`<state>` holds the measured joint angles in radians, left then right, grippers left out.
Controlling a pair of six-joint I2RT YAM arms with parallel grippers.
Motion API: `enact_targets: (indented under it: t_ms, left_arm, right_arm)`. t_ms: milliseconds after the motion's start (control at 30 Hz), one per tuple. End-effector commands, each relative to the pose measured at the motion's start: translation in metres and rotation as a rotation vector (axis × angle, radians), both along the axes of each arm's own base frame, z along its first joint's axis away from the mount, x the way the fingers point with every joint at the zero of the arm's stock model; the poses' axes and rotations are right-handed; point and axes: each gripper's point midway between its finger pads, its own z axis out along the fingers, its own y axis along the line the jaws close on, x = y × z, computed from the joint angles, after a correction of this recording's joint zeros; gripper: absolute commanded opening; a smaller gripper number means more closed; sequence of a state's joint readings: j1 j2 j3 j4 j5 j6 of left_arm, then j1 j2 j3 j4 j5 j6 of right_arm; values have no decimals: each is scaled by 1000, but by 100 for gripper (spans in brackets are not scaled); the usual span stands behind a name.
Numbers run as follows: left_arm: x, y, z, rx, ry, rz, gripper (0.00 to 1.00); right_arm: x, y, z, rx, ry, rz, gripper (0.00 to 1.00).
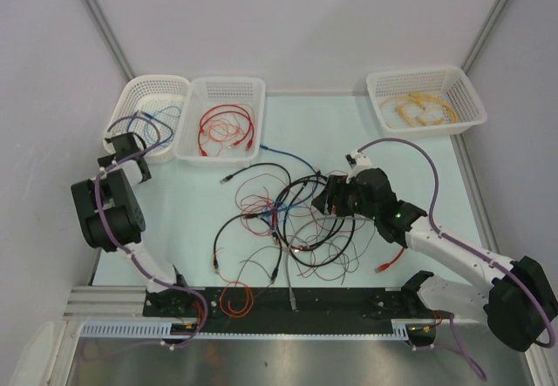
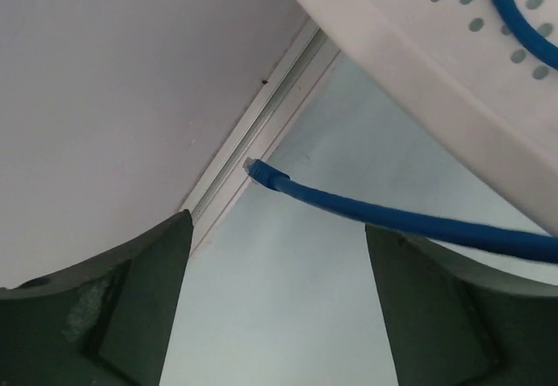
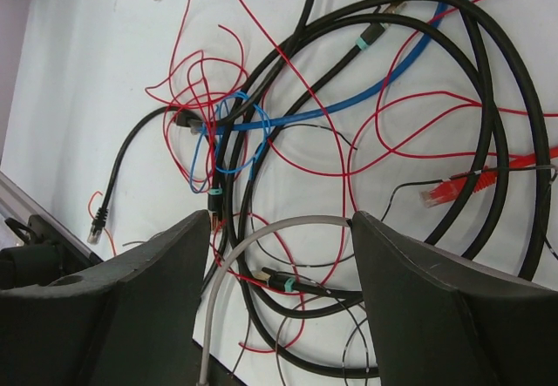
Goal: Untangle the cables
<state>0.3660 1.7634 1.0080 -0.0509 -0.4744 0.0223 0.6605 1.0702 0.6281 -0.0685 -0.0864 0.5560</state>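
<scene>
The cables (image 1: 281, 214) sprawl left-right in loops across the table (image 1: 331, 133).

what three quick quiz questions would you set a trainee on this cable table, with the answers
1. True or false: the jaws of the right arm are shut on a black cable.
2. Which colour of cable lies in the middle basket? A blue, B red, C yellow.
3. How many white baskets stand along the far edge of the table?

Key
1. False: the jaws stand open above the tangle, holding nothing.
2. B: the red cable.
3. Three.
</scene>
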Motion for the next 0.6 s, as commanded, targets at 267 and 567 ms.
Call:
enact_targets:
  t_ms: [267, 567]
  left_arm:
    - [29, 23, 6, 2, -101, -51, 47]
    - [23, 22, 21, 16, -147, -30, 12]
  right_arm:
    - [4, 8, -16, 16, 50, 1, 71]
    - [6, 15, -12, 45, 41, 22, 70]
